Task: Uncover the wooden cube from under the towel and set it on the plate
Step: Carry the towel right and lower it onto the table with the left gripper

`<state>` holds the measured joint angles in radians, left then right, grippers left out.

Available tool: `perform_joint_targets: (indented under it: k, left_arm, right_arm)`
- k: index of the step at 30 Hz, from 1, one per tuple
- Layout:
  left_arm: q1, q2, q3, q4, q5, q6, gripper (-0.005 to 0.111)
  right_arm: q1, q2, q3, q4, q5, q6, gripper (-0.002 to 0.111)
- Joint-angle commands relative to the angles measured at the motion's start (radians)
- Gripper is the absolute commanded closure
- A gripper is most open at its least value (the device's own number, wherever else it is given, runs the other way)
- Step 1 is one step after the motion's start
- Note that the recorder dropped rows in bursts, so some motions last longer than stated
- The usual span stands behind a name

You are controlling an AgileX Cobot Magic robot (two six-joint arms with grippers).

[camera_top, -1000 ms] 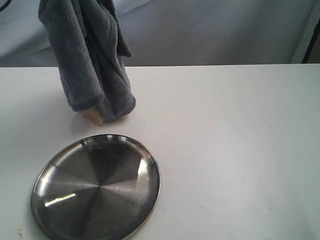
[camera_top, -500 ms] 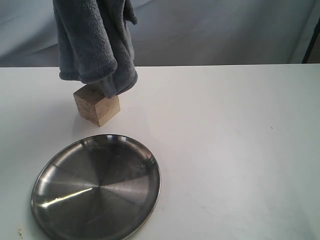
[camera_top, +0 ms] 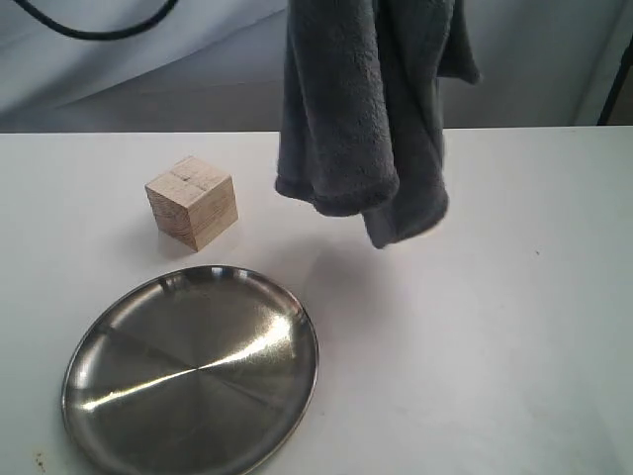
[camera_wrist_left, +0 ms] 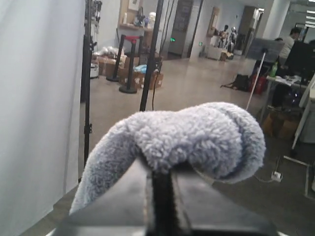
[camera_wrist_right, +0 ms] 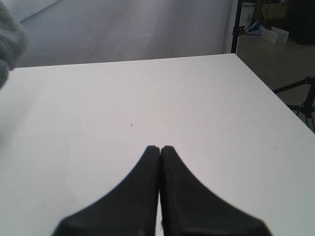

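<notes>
Exterior view first: the towel [camera_top: 366, 119] hangs in the air over the middle of the white table [camera_top: 495, 327]. Its top runs out of the picture and its lower folds are clear of the tabletop. The wooden cube [camera_top: 192, 202] sits uncovered on the table to the left of the towel and apart from it, one corner turned toward the camera. Near the cube, closer to the camera and not touching it, lies the shiny plate [camera_top: 188, 371].

Seen from the left wrist, the left gripper [camera_wrist_left: 160, 173] has its jaws pinched tight on a fold of the towel, which bulges over the fingertips. The right gripper [camera_wrist_right: 160, 150] has its jaws pressed together on themselves, above bare table.
</notes>
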<state>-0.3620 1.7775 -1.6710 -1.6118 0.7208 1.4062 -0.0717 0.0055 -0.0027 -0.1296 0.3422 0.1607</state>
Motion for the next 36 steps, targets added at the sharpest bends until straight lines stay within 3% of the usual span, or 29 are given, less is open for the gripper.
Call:
perform_joint_targets:
  k: [1, 4, 21, 29, 32, 35, 36]
  left_arm:
    - [-0.015, 0.059, -0.006, 0.097, 0.005, 0.007, 0.107]
    - [-0.015, 0.127, -0.006, 0.176, 0.030, -0.021, 0.107]
    - [-0.021, 0.352, -0.006, 0.210, 0.096, -0.019, 0.107]
    - [-0.103, 0.517, -0.006, 0.528, 0.087, -0.095, 0.107]
    - [-0.103, 0.542, -0.006, 0.609, 0.087, -0.118, 0.107]
    - [-0.103, 0.551, -0.006, 0.662, 0.089, -0.131, 0.098]
    - [-0.103, 0.551, -0.006, 0.664, 0.105, -0.131, 0.088]
  right_arm:
    - [-0.008, -0.006, 0.003, 0.001, -0.001, 0.005, 0.108]
    - [-0.008, -0.006, 0.003, 0.001, -0.001, 0.005, 0.108]
    - [-0.008, -0.006, 0.003, 0.001, -0.001, 0.005, 0.108]
    - [-0.008, -0.006, 0.003, 0.001, -0.001, 0.005, 0.108]
    - [-0.008, -0.006, 0.003, 0.001, -0.001, 0.005, 0.108]
    - [-0.008, -0.006, 0.003, 0.001, -0.001, 0.005, 0.108]
    - [-0.008, -0.006, 0.003, 0.001, -0.001, 0.005, 0.108]
